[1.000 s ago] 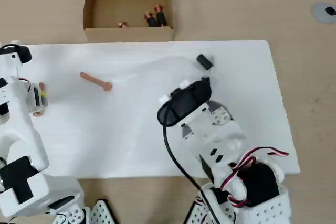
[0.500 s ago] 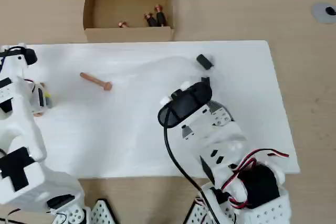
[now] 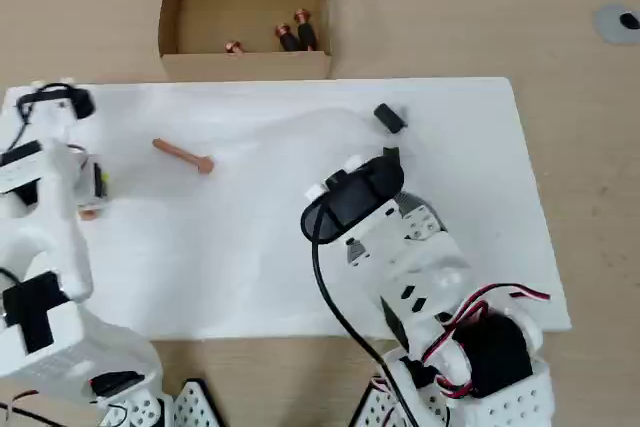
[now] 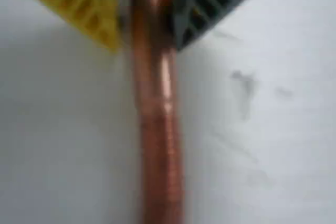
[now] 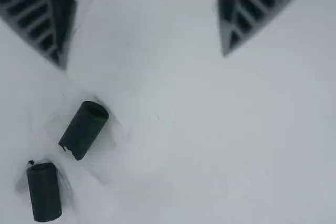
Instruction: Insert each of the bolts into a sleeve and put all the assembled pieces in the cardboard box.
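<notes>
1. Wide passage over white mat [image 3: 250, 257] between loose bolt [image 3: 182, 155] and right arm [image 3: 420, 257].
2. Ahead of wide-apart right gripper [image 5: 144, 56]: sleeve [image 5: 84, 129], second sleeve [image 5: 43, 191], lying near each other.
3. Beyond mat: cardboard box [image 3: 245, 65], open-topped, walls upright.
4. At left edge: left gripper [image 4: 149, 24] clamping held bolt [image 4: 157, 129].

Cardboard box [image 3: 243, 65] — one. Inside the box: copper-headed pieces [image 3: 303, 29], three, two of them with dark sleeves showing. Outside the box: bare copper bolts [image 3: 183, 155], two, one lying free and one clamped in the left gripper [image 4: 148, 35]. Also outside the box: loose black sleeves [image 5: 84, 129] — two.
</notes>
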{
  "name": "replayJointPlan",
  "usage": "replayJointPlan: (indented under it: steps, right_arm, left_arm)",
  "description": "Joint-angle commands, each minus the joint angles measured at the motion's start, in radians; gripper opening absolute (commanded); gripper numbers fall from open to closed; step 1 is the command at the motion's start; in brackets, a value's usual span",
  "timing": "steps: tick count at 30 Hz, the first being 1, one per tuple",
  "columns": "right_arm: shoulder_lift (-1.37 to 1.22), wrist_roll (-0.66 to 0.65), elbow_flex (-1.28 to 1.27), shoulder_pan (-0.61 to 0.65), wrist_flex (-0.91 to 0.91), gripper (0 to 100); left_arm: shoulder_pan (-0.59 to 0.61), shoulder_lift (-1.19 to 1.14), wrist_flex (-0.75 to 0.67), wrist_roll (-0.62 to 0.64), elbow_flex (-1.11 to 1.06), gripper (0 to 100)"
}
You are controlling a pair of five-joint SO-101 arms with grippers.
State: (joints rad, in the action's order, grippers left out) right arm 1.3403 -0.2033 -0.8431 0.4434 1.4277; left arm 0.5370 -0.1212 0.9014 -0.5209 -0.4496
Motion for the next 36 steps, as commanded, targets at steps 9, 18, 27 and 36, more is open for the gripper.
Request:
replayJointPlan:
  steps: [9, 18, 27, 36]
  right_arm:
    - [0.005, -0.005, -0.001, -0.013, -0.021, 22.8]
    - [0.005, -0.005, -0.001, -0.016, -0.021, 22.8]
    - [0.005, -0.009, -0.001, -0.148, -0.021, 22.8]
    - [0.005, -0.011, -0.002, -0.165, -0.017, 22.8]
  left_arm:
    - [0.003, -0.042, 0.345, -0.020, 0.405, 1]
    - [-0.107, -0.042, 0.842, -0.473, 0.853, 1]
    - [-0.124, 0.041, 0.853, -1.023, 0.694, 1]
    - [-0.180, 0.081, 0.850, -1.206, 0.439, 1]
